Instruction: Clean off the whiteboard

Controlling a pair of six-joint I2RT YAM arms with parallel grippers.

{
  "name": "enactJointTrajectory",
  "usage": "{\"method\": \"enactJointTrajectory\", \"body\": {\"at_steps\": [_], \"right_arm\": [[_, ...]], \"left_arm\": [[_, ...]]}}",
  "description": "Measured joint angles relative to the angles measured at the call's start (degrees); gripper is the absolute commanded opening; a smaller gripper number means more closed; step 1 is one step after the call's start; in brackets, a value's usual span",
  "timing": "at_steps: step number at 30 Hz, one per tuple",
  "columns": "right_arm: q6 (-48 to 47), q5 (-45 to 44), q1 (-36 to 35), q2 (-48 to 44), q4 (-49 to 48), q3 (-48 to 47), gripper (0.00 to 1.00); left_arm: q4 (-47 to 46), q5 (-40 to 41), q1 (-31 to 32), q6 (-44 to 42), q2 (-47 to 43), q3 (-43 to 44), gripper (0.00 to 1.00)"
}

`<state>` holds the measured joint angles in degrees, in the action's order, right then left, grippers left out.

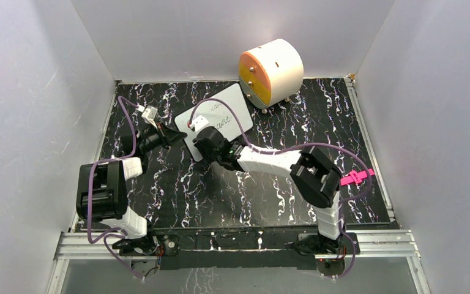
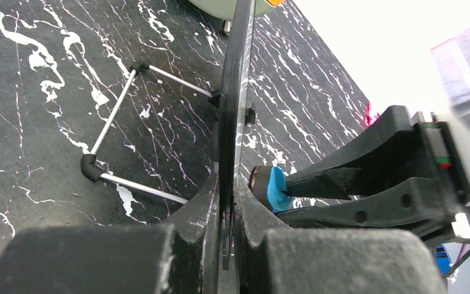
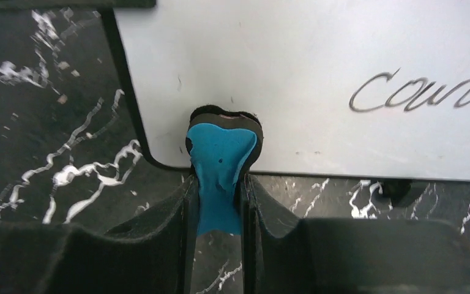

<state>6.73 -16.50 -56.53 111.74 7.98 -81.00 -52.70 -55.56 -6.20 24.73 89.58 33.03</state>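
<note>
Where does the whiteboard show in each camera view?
Top external: the whiteboard is at centre, just beyond both arms.
Left wrist: edge-on, a dark strip up the middle, gripped by the left claw.
Right wrist: its white face fills the upper right.
Shared landmark: the blue eraser in the right claw, seen in both wrist views against the board.

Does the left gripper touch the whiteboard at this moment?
Touching. The left wrist view shows the left gripper shut on the edge of the whiteboard, with one finger against each face.
</note>
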Motion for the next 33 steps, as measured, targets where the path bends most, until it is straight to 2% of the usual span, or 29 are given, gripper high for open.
{"method": "enactJointTrajectory", "body": {"at_steps": [3, 7, 15, 20, 26, 33], "right_arm": [[0.3, 0.4, 0.0, 2.4, 2.0, -2.9, 0.15], [1.1, 3.4, 0.0, 4.4, -1.1, -3.7, 0.15], [1.3, 7.0, 0.0, 4.3, -13.3, 4.5, 0.14], [1.1, 7.3, 0.4, 3.3, -16.6, 6.9, 0.14], [2.0, 11.6, 5.2, 3.1, -17.6, 6.4, 0.14], [2.8, 10.1, 12.4, 3.1, -17.7, 1.3, 0.15]], "left_arm": [[0.1, 0.0, 0.0, -0.1, 0.0, 0.0, 0.00], [0.1, 0.2, 0.0, -0.1, 0.0, 0.0, 0.00], [0.3, 0.3, -0.1, -0.1, 0.0, 0.0, 0.00], [-0.2, 0.2, 0.0, 0.0, 0.1, 0.0, 0.00], [-0.4, 1.3, 0.1, -0.1, 0.3, 0.0, 0.00], [-0.3, 1.1, 0.2, 0.0, 0.7, 0.0, 0.00]]}}
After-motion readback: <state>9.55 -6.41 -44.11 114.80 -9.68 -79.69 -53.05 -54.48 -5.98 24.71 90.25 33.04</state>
